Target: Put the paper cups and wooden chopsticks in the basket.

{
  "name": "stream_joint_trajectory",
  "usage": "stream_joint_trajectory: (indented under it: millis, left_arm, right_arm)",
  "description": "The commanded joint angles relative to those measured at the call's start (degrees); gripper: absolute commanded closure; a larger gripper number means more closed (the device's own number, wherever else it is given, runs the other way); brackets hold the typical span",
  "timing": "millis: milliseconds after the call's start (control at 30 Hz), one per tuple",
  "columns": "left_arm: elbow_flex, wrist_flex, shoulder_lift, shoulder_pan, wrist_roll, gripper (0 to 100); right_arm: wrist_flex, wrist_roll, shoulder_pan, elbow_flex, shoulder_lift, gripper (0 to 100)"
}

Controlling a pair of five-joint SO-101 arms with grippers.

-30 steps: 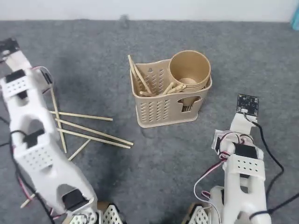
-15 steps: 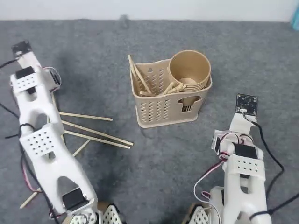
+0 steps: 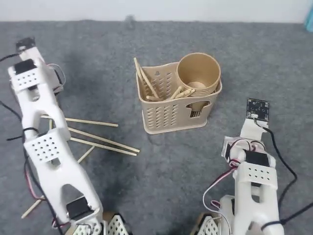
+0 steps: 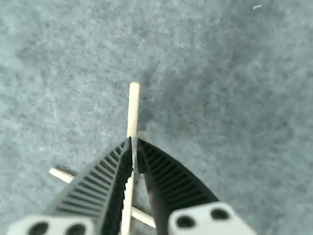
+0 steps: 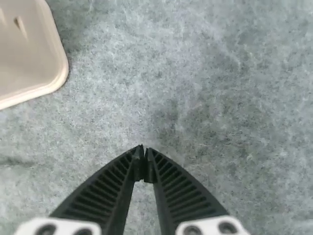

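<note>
Wooden chopstick [image 4: 132, 110] lies beneath the clenched, empty left end effector [image 4: 133, 142], its tip poking out beyond it on the carpet [image 4: 234, 73]. The right end effector [image 5: 143, 149] is clenched empty, near the basket [image 5: 29, 54].

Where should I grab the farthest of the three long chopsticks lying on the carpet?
Take the chopstick near its middle, coming straight down from above, with the jaws closing across its width. It lies flat on the carpet, thin and straight, and that stretch sits apart from the other chopsticks.
</note>
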Motion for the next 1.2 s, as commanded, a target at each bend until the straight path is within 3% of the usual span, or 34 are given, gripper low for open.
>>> stream_joint_trajectory:
  millis: [0, 200, 433, 1167]
  left_arm:
    - [-2.59, 0.44, -1.14, 0.35, -0.44, 99]
    - [-5.93, 1.23, -0.62, -0.79, -0.35, 98]
    - [-6.02, 1.05, -0.62, -0.97, -0.26, 83]
    - [1.36, -5.80, -0.35, -1.23, -0.26, 83]
  right_arm:
    - [-0.75, 0.88, -0.48, -0.18, -1.01, 99.1]
    - [-0.75, 0.97, -0.48, -0.18, -1.01, 99.1]
    - [-0.66, 0.97, -0.48, -0.18, -1.01, 99.1]
    - [-0.66, 0.88, -0.48, -0.18, -1.01, 99.1]
